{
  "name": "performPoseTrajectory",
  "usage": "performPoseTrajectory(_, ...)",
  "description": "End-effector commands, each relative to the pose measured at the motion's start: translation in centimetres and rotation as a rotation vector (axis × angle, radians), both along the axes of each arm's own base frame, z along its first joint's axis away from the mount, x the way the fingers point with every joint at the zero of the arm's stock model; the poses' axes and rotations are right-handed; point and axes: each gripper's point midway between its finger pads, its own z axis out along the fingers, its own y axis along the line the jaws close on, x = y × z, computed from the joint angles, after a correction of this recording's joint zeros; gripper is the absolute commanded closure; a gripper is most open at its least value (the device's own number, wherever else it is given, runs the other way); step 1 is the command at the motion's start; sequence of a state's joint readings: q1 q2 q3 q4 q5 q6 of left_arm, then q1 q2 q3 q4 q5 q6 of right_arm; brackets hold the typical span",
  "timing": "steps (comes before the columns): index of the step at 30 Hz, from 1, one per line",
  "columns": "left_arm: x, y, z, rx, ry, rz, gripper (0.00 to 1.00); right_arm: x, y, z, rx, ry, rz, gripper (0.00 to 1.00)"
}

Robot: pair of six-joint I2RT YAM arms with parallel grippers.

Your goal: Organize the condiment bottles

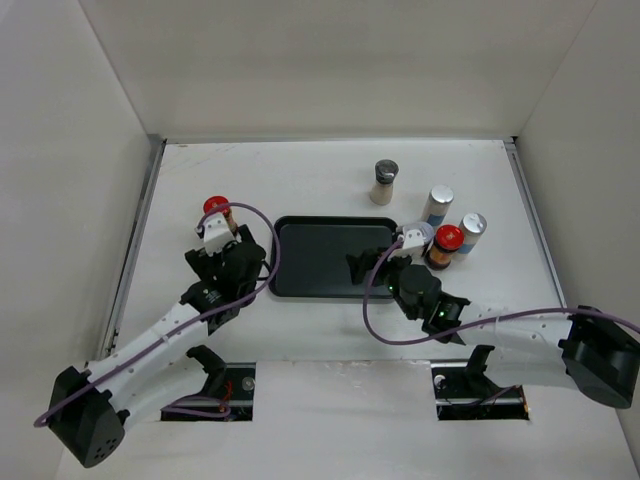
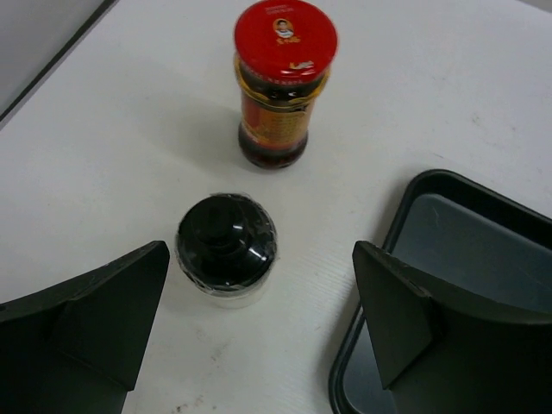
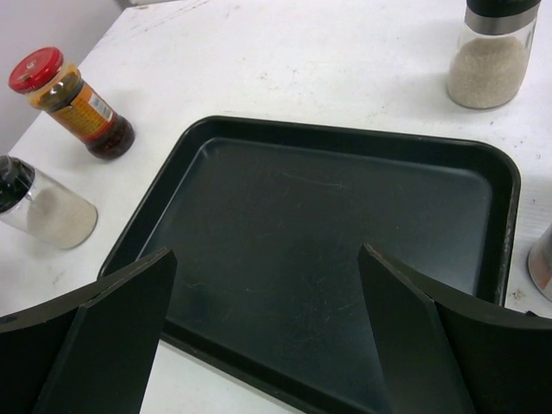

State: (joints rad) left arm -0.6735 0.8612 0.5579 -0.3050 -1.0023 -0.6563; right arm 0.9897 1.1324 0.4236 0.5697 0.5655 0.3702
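Left wrist: left gripper (image 2: pixel 259 259) jaws set wide, empty; black-capped jar (image 2: pixel 226 246) seen between them, nearer 1 finger. It could be tipped by off-centre closing. Right gripper (image 3: pixel 267 254) likewise wide, empty.

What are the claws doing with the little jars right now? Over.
Both claws open, empty. Left claw at black-capped jar, not gripping. Right claw over tray, no jars in it. Red-capped jar close behind, nothing blocking.
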Motion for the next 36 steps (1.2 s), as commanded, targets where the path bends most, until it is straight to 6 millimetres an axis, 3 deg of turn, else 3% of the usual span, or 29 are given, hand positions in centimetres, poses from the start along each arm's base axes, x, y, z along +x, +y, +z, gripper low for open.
performPoseTrajectory(1, 0.2, 1.8, -1.3, -0.030, 0.007, 0.085, 0.12, 0.3, 0.9, 1.7, 0.058, -0.030, 0.015, 0.07)
performPoseTrajectory(6, 1.5, 3.0, -3.7, -0.104, 0.061, 0.114, 0.15, 0.3, 1.0, 1.7, 0.054, -0.032, 0.018, 0.07)
performPoseTrajectory(12, 3.3, 1.7, -5.2, -0.146, 0.081, 0.053, 0.20, 0.3, 1.1, 1.6, 0.052, -0.030, 0.024, 0.07)
performPoseTrajectory(15, 3.7, 1.7, -5.9, -0.124, 0.112, 0.051, 0.41, 0.3, 1.2, 1.3, 0.050, -0.023, 0.028, 0.07)
performPoseTrajectory(18, 3.8, 1.1, -4.3, -0.125, 0.075, 0.035, 0.58, 0.2, 1.2, 1.6, 0.054, -0.027, 0.029, 0.07)
performPoseTrajectory(22, 3.8, -1.5, 1.1, -0.079, -0.019, -0.045, 0.64, 0.4, 0.9, 1.5, 0.054, -0.026, 0.019, 0.07)
performPoseTrajectory(26, 5.2, -6.7, 4.8, -0.073, -0.077, -0.179, 0.64, 0.8, 0.7, 1.1, 0.050, -0.022, 0.008, 0.07)
performPoseTrajectory(30, 8.0, -11.2, 5.6, -0.092, -0.123, -0.267, 0.64, 0.8, 0.5, 1.1, 0.054, -0.022, 0.000, 0.09)
performPoseTrajectory(36, 13.1, -15.1, 3.1, -0.099, -0.107, -0.343, 0.64, 1.3, -1.8, 2.2, 0.090, -0.047, -0.055, 0.10)
